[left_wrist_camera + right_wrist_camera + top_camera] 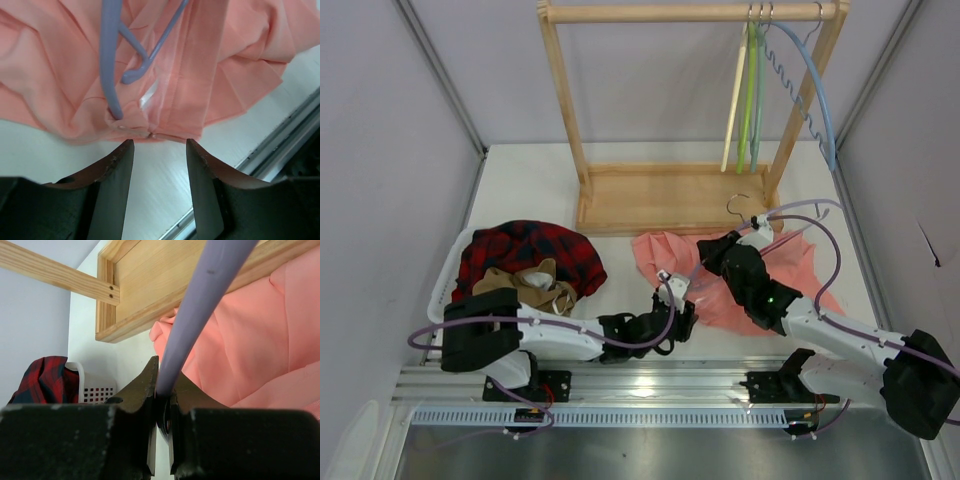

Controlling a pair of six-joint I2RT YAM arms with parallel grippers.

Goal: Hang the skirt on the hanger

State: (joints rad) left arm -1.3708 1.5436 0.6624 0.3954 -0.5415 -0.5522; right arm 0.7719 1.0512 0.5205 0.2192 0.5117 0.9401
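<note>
The skirt (662, 250) lies crumpled on the white table (520, 185), right of centre in the top view, just in front of the wooden rack's base (665, 200). The hanger (210, 290) rests on the fabric. In the left wrist view its lilac bars (110, 55) cross the pink folds in the upper left. From above, its thin body is hard to tell from the arm's lilac cables, though what may be its small hook shows near the rack base.

The right gripper (165, 377) is clamped on one lilac bar, jaws tight around it. The left gripper (159, 141) is spread wide and holds nothing, its tips just short of the skirt's near hem.

At the left of the top view, a white basket (445, 285) holds a plaid garment (535, 248) and a tan one (525, 282). Cream (733, 100), green (749, 90) and light blue (817, 85) hangers hang from the rail at upper right.
</note>
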